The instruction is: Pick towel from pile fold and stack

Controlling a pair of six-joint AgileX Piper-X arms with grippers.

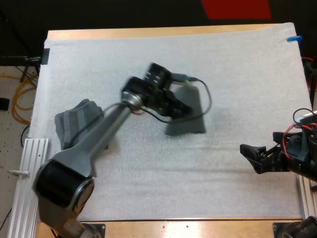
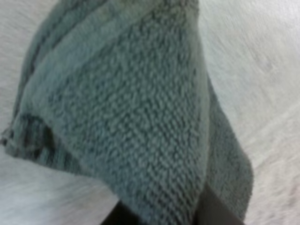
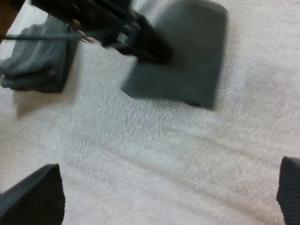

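**At mid-mat: towel clamped in the left tool**

Across the desk (image 1: 198, 226) lies the white mat (image 1: 237, 59). The left arm (image 1: 99, 134) reaches to mid-mat, hiding part of the towel (image 1: 193, 124). The left tool (image 1: 182, 110) is clamped on it, fingers (image 2: 218, 211) largely buried in cloth. The second towel (image 1: 74, 121), heaped near the mat's left edge, sits partly behind the arm. The right tool (image 1: 250, 153), jaws apart, hovers over bare mat.

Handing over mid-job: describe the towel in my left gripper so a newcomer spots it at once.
Look to the middle of the white mat, where the left gripper reaches. It pinches the flat towel, a thin dark grey-green sheet. The folded stack near the mat's left edge in the high view is thicker and untouched.
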